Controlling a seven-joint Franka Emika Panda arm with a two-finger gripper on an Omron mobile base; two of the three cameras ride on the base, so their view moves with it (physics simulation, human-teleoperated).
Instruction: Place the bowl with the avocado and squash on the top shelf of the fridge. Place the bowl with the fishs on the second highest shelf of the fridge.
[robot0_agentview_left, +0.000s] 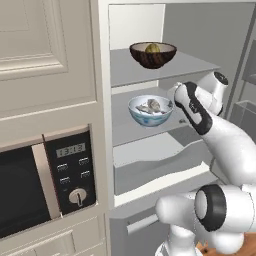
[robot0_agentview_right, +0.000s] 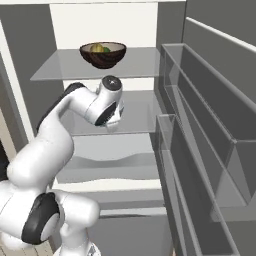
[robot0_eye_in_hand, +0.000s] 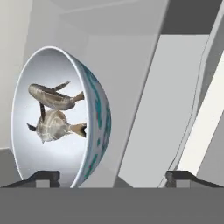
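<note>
The gripper (robot0_eye_in_hand: 113, 178) has its two finger tips wide apart, one on each side of the rim of the bowl with the fishs (robot0_agentview_left: 150, 110); whether they touch it I cannot tell. This bowl holds two fishs (robot0_eye_in_hand: 54, 113) and stands on the second highest shelf of the fridge (robot0_agentview_left: 200, 30). One shelf higher, the bowl with the avocado and squash (robot0_agentview_left: 152, 54) stands, with the squash (robot0_agentview_right: 97, 48) and the avocado (robot0_agentview_right: 106, 50) inside.

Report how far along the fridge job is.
Done: the brown bowl with the avocado and squash sits on the fridge's top shelf. The blue bowl with the fish rests on the second shelf. In hand: nothing; the gripper is open beside its rim. Left: apparently only backing the arm out.
</note>
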